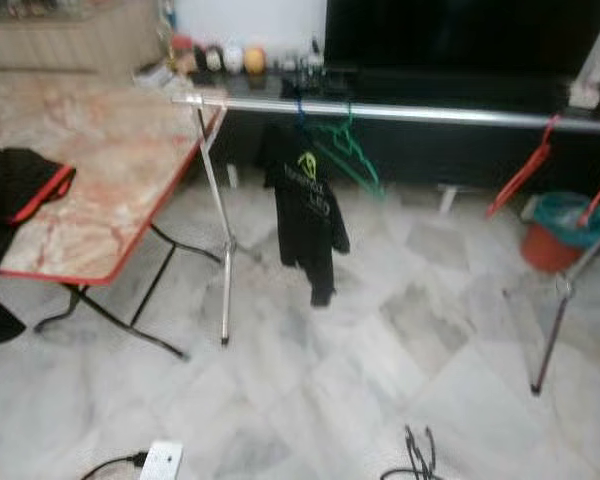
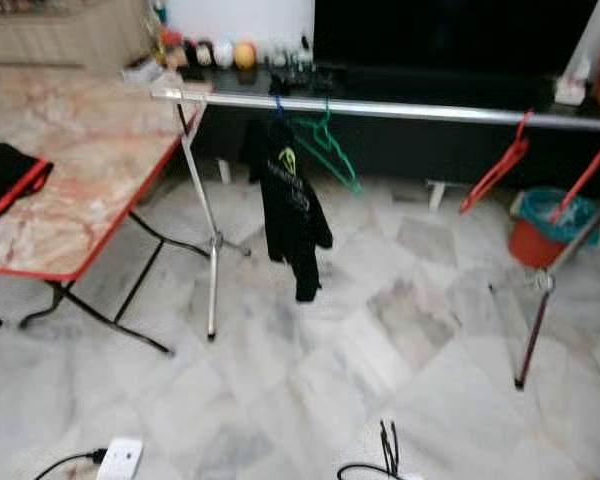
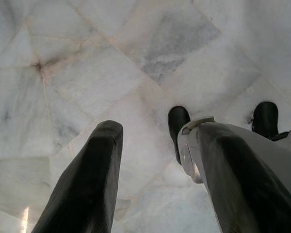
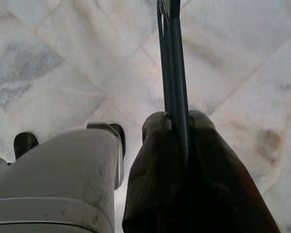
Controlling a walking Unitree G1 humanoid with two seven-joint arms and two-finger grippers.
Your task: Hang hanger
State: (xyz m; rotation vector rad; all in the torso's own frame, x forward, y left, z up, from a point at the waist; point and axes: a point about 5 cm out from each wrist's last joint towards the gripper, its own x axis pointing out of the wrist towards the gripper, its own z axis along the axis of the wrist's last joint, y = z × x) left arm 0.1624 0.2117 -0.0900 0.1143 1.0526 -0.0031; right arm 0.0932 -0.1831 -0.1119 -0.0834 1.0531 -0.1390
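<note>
Right tool (image 4: pixel 177 126) hangs low over the marble floor (image 1: pixel 380 380), fingers pinched on a thin dark hanger (image 4: pixel 172 58). Left tool (image 3: pixel 160 145) spread wide, holding nothing, above the same tiles. Silver rail (image 1: pixel 420 113) carries a black shirt (image 1: pixel 305 215), a green hanger (image 1: pixel 345 150) and red hangers (image 1: pixel 525 165); marble-top desk (image 1: pixel 110 170) stands off the rail's left end.

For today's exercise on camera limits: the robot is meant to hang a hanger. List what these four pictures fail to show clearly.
- Dark thin hanger in the right gripper, right wrist view: the top edge cuts it off, so its hook and shape are unknown.
- Silver clothes rail, eye views: its far right end runs off the edge.
- Print on the black hanging shirt: blurred, unreadable.
- Small objects on the dark TV bench: too blurred to identify.
</note>
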